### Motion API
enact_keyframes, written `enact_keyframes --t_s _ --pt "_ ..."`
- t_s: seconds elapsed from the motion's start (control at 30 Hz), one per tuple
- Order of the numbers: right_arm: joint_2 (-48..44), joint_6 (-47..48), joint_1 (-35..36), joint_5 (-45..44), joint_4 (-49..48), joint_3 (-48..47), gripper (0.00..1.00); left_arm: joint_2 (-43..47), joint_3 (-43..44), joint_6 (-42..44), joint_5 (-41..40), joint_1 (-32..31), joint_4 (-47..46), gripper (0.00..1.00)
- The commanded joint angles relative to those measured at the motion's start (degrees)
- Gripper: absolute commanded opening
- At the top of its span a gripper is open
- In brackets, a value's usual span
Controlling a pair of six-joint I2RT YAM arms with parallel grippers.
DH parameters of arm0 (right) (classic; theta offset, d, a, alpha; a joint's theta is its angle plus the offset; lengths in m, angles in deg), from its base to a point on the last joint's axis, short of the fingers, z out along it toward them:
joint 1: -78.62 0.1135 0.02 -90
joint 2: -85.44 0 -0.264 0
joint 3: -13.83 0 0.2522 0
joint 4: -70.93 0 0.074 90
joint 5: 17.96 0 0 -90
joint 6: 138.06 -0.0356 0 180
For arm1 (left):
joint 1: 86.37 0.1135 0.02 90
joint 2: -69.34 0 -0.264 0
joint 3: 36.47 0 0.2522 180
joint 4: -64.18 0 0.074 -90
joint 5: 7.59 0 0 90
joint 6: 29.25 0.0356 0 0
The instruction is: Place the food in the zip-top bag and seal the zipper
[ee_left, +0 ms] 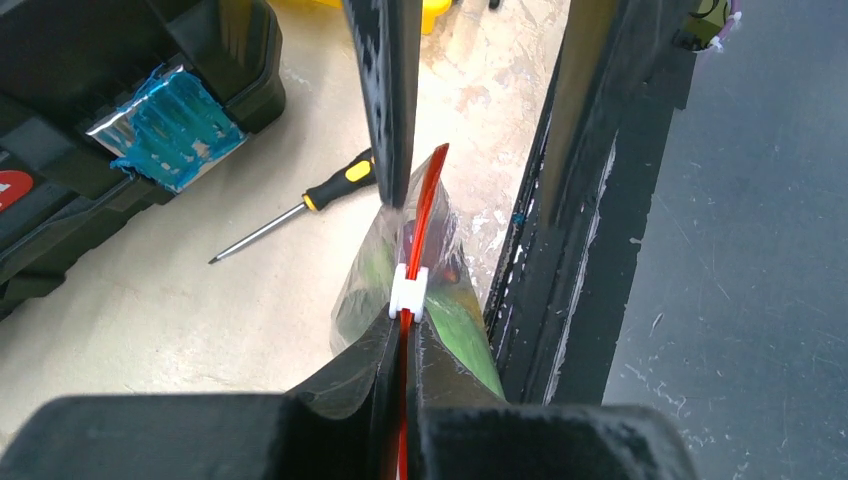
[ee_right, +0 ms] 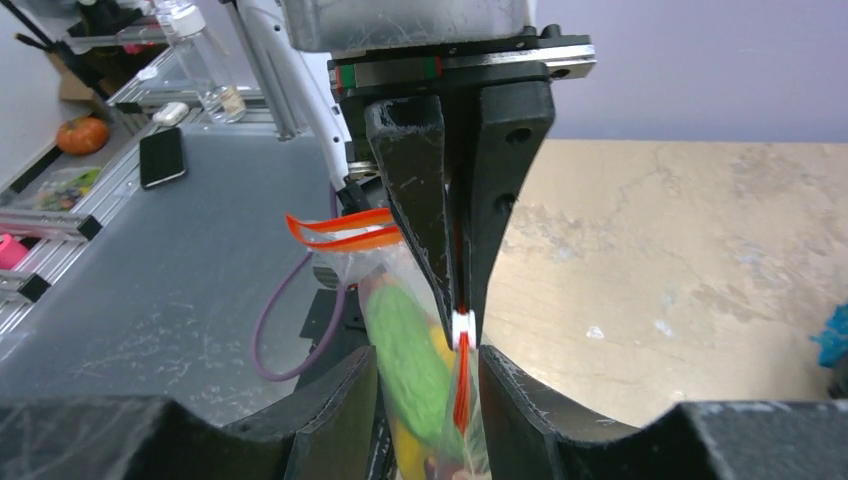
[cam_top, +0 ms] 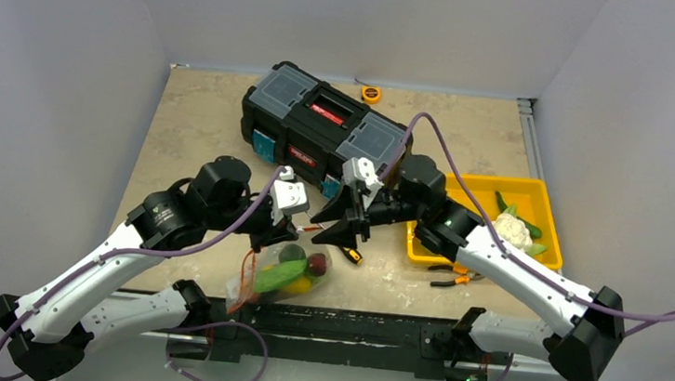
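Left gripper [ee_left: 404, 350] pinches the zipper [ee_left: 428, 195] of the zip-top bag [ee_left: 362, 285], which hangs at the near edge of the table [cam_top: 200, 121]. Right gripper [ee_right: 428, 355] straddles the strip, part-open. The film looks limp and slippery, so grip the stiffer strip.

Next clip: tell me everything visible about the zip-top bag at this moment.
The zip-top bag is clear, crinkly thin plastic holding green, yellow and red food, held up by its mouth near the table's near edge. Its orange-red zipper is straight only at one end and carries a white slider. The left gripper is clamped on the zipper; the right gripper is open around the bag beside the slider. Beyond the left gripper, the zipper's two halves are apart, unsealed.
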Motion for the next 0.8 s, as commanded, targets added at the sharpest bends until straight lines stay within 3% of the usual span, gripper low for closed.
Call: enact_keyframes --t_s 0.0,0.27,0.57,0.77 --pt "-4.26 -0.9 -1.82 0.44 0.66 2.35 0.41 0.27 0.27 -0.38 1.09 0.41 -3.91 0.0" --pt "-2.47 -1.5 -1.86 1.78 -1.68 2.3 0.3 0.01 0.18 -0.64 1.57 0.41 -4.12 0.0" --pt "-0.39 -1.16 -1.86 0.94 -2.48 1.32 0.25 -0.12 0.27 -0.71 2.2 0.41 -4.06 0.0" --pt "0.19 -1.67 -1.86 0.26 -3.45 1.28 0.15 -0.38 0.27 -0.69 2.46 0.41 -4.05 0.0"
